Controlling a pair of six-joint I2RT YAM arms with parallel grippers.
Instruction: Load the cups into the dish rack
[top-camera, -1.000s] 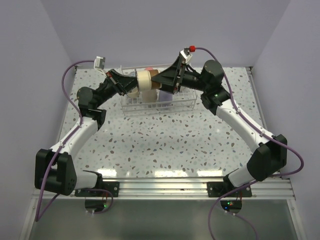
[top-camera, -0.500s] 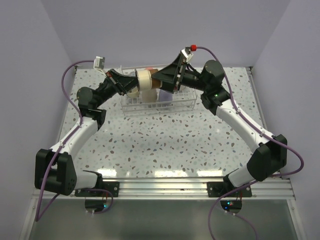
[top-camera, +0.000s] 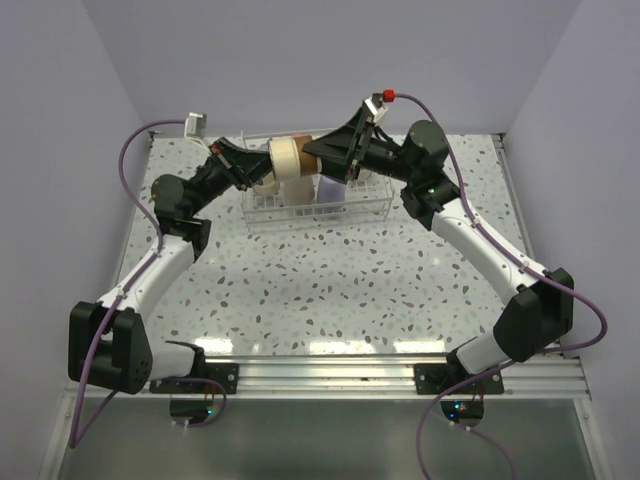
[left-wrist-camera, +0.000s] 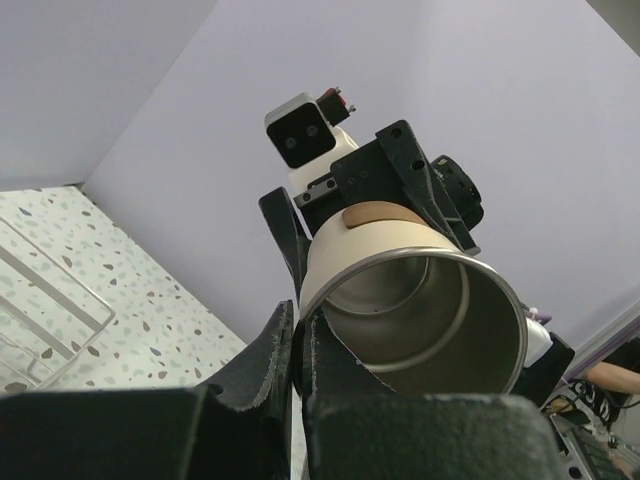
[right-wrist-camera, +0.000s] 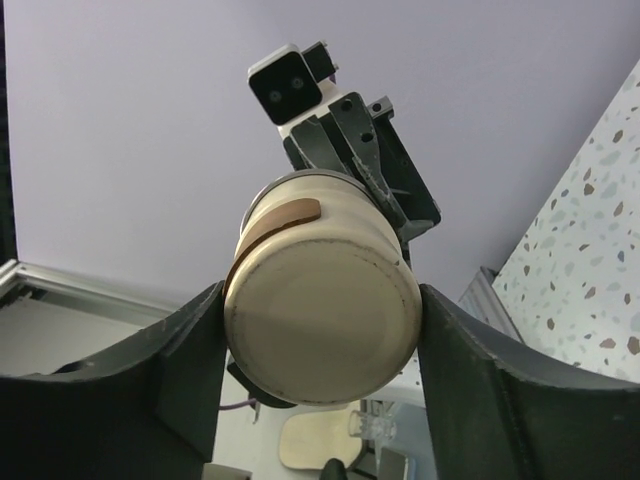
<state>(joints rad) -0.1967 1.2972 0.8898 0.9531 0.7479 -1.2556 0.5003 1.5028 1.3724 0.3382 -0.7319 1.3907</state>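
A beige cup (top-camera: 284, 158) with a steel inside hangs on its side in the air above the dish rack (top-camera: 372, 214). My left gripper (top-camera: 266, 166) is shut on its rim, one finger inside and one outside, as the left wrist view (left-wrist-camera: 298, 338) shows. My right gripper (top-camera: 316, 156) is closed around the cup's base from the other side, and in the right wrist view (right-wrist-camera: 320, 300) its fingers (right-wrist-camera: 190, 350) press both sides of the cup (right-wrist-camera: 320, 290). A lavender cup (top-camera: 330, 196) and a pale cup (top-camera: 297, 192) stand in the rack.
The rack stands at the back middle of the speckled table (top-camera: 330, 280), close to the back wall. Its wire corner shows in the left wrist view (left-wrist-camera: 50, 320). A small clear cup (right-wrist-camera: 371, 426) shows low in the right wrist view.
Both grippers and the beige cup have hardly moved. The right gripper has closed in around the cup's base.
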